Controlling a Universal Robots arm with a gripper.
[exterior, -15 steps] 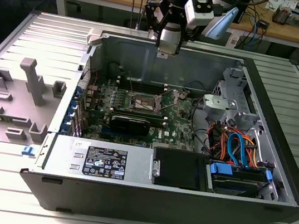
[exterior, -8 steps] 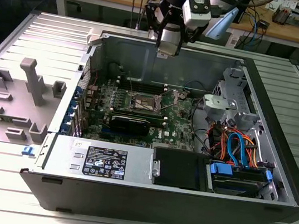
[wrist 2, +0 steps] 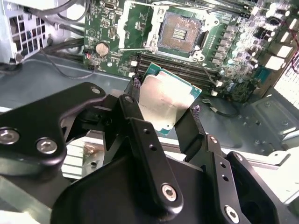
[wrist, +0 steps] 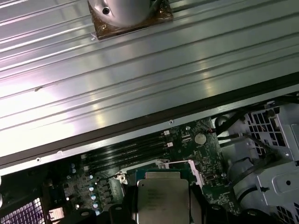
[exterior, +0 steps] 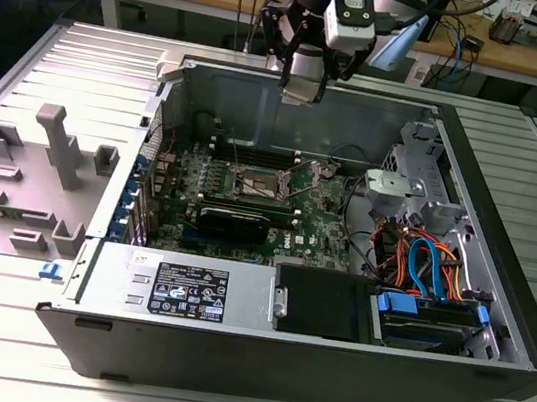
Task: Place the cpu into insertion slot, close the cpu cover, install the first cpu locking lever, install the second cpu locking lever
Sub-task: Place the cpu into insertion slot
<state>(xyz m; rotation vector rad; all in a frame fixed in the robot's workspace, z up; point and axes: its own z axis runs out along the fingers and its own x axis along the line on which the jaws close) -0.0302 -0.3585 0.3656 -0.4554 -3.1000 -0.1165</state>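
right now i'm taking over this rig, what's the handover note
Pincer: shut on the cpu, gripping two opposite edges and holding it in the air over the motherboard inside the open computer case.
Insertion slot: empty, contacts exposed, apart from the cpu.
Cpu cover: swung open beside the slot.
Done: cpu is in the grip.
Left: seating the cpu, closing the cover, both lever steps.

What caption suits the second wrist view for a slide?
Gripper holding the cpu above the motherboard, the insertion slot open and empty.
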